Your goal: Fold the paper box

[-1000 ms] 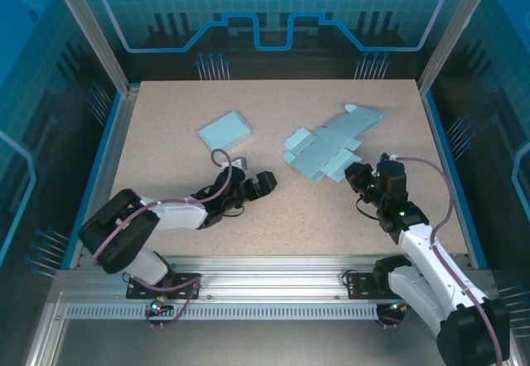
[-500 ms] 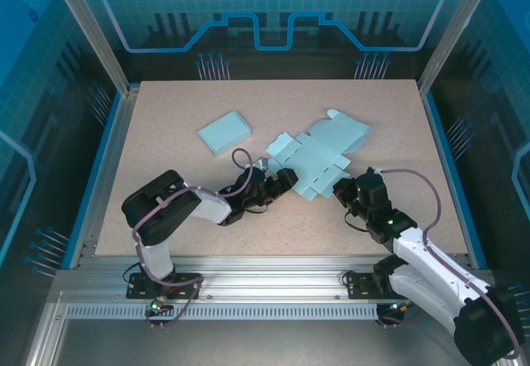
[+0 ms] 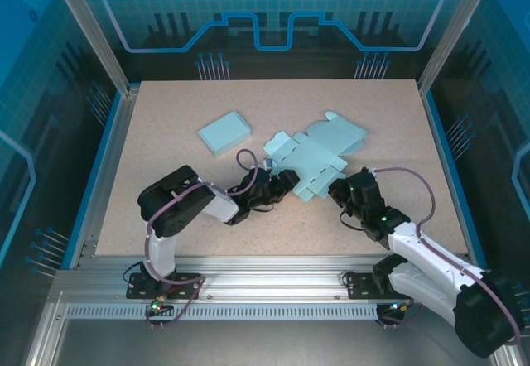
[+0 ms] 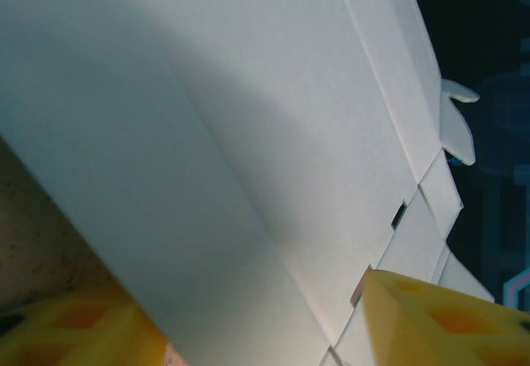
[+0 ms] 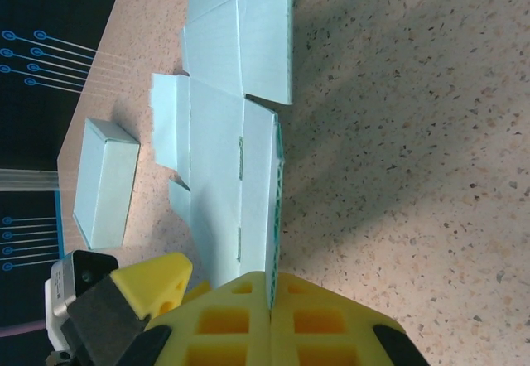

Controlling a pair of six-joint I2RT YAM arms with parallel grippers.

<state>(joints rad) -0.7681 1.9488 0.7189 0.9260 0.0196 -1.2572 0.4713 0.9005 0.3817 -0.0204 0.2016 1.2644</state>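
Observation:
The paper box (image 3: 319, 146) lies unfolded as a flat pale blue sheet in the middle of the table (image 3: 166, 109). My right gripper (image 3: 338, 190) is shut on its near right flap. In the right wrist view, that flap's edge (image 5: 273, 217) stands pinched between the yellow pads (image 5: 331, 325). My left gripper (image 3: 286, 181) is at the sheet's near left edge. In the left wrist view the sheet (image 4: 248, 134) passes between the yellow fingers (image 4: 439, 316), which stand well apart, so the left gripper (image 4: 248, 300) is open around it.
A second, folded pale blue box (image 3: 224, 132) sits at the back left of the table, also seen in the right wrist view (image 5: 103, 184). Aluminium rails and blue walls border the table. Bare table lies to the right of the sheet.
The right gripper has dragged the sheet left toward the table's middle. The left arm has reached right to the sheet's near left edge, and its jaws have narrowed around it.

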